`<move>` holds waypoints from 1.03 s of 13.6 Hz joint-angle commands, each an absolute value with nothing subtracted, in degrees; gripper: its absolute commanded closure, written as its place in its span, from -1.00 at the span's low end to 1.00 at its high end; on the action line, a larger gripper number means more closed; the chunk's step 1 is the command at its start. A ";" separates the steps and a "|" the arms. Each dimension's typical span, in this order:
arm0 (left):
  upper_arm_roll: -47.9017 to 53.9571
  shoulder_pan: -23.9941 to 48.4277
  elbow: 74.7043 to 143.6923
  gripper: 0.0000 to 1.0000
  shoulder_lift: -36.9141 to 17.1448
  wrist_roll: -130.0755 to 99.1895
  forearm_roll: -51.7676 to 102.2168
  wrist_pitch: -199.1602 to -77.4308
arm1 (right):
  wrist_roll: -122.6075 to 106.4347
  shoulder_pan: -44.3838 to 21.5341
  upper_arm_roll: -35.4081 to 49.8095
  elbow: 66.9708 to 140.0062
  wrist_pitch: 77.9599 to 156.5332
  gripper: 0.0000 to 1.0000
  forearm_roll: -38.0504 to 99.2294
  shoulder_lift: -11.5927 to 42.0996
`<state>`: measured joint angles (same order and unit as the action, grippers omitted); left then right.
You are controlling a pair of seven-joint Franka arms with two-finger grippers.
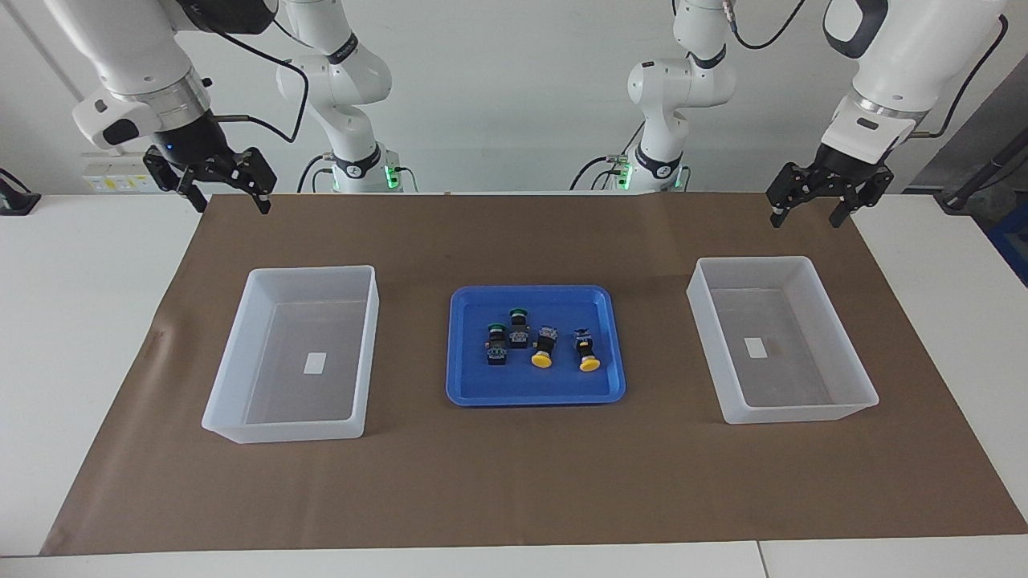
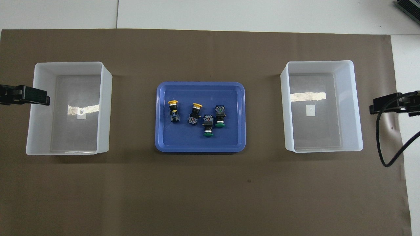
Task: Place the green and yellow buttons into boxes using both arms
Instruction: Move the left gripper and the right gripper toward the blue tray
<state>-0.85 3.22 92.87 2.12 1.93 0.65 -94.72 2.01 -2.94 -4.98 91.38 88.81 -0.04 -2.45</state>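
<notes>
Centrally, shallow blue plastic tray [image 1: 536, 396] on brown paper mat [image 1: 514, 482] over white counter [image 1: 80, 321] holds all 4 push-buttons on their sides: 2 green-capped buttons [image 1: 506, 333] toward right arm's end, 2 yellow-capped buttons [image 1: 566, 349] toward left arm's. Translucent white plastic boxes [image 1: 293, 353] flank tray w/ gaps. Left hand [image 1: 813, 210] & right hand [image 1: 229, 198] wait raised over mat's left & right ends, fingers spread, holding nothing.

Robotics lab bench, as I see it remotely.
Two white arms [image 1: 353, 80] bolted at a white table [image 1: 80, 321], brown paper mat [image 1: 514, 482], plain wall.
</notes>
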 commanded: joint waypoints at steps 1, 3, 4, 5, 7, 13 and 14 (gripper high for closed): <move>-0.53 2.81 93.69 -1.00 3.25 1.41 -0.26 -94.39 | 1.14 -3.16 -4.75 91.93 88.07 -1.00 -1.22 -3.43; -0.44 2.81 93.78 -1.00 3.25 1.58 -0.18 -94.65 | 1.41 -3.08 -4.75 91.93 88.24 -1.00 -1.06 -3.51; -0.44 2.81 93.78 -1.00 3.25 1.58 -0.18 -95.01 | 1.15 -2.90 -4.75 92.46 88.68 -1.00 -0.97 -3.78; -0.44 2.90 93.69 -1.00 3.25 1.67 -0.26 -95.10 | 0.79 -2.64 -4.75 92.46 88.68 -1.00 -0.53 -3.87; -0.44 2.90 93.87 -1.00 3.34 1.49 -0.26 -94.22 | 1.23 -3.16 -4.49 92.64 88.33 -1.00 0.08 -4.04; -0.35 3.34 93.87 -1.00 3.34 1.32 -0.26 -94.22 | 2.97 -7.80 -3.78 94.47 96.22 -1.00 0.35 -1.50; -0.26 3.69 93.87 -1.00 3.34 1.32 -0.26 -94.22 | 4.82 -9.21 -3.78 95.35 98.24 -1.00 0.35 -1.06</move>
<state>-0.63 3.26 92.87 2.14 1.93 0.65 -94.70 2.53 -7.19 -4.04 93.01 94.47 -0.21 -1.55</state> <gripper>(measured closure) 0.000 0.000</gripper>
